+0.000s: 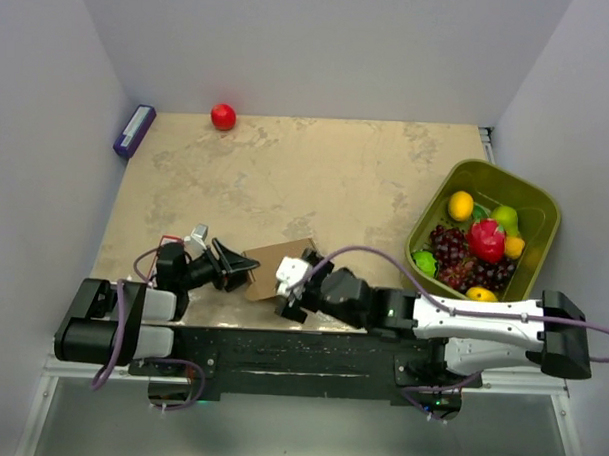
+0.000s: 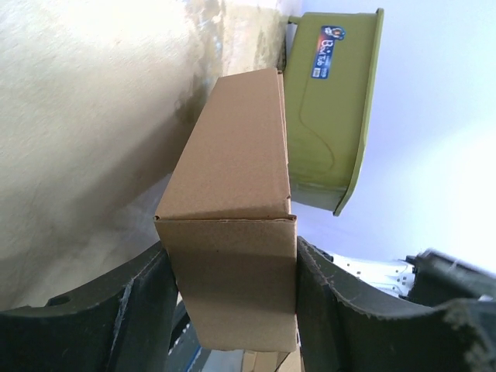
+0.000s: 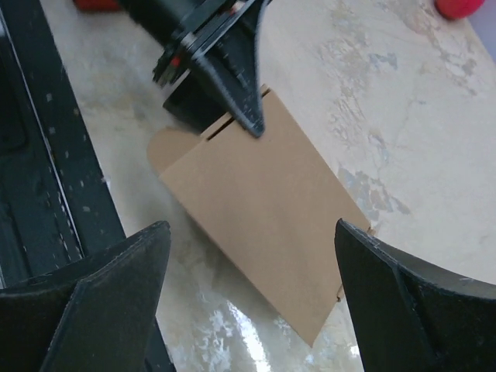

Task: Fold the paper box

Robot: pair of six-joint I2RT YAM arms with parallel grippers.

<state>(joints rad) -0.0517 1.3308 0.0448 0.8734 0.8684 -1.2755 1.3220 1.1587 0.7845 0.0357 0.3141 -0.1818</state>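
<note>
The left gripper (image 1: 229, 266) is pinching the left end of the paper box (image 1: 279, 264), reaching in low from the near-left corner of the worktop (image 1: 317, 168). In its own wrist view, the left gripper (image 2: 232, 310) is pressing one black finger (image 2: 108, 310) against each long side of the brown cardboard. The paper box (image 2: 232, 194) is showing as a closed rectangular body running away from the camera. It is lying close to the near edge of the worktop, slightly left of the middle. Whether it is resting on the surface or being held just above it cannot be told.

Seen from the right wrist, the paper box (image 3: 263, 217) is showing one broad plain face with a rounded tuck flap (image 3: 164, 149) at the end by the left gripper (image 3: 221, 70). The right gripper (image 1: 299, 284) is hovering just beside the right end of the box with its jaws spread wide. Its two fingers (image 3: 93, 294) are standing well apart on either side of the cardboard and are touching nothing.

Along the far edge, a small purple box (image 1: 134, 130) is lying in the far-left corner. A red ball (image 1: 222, 116) is sitting a little to its right. At the right edge, an olive-green bin (image 1: 541, 208) is holding mixed fruit: dark grapes (image 1: 454, 251), a red dragon fruit (image 1: 486, 239) and a lemon (image 1: 460, 204). The left wrist view is also catching the bin (image 2: 333, 116) beyond the box, with a blue label (image 2: 328, 50) on its wall.
</note>
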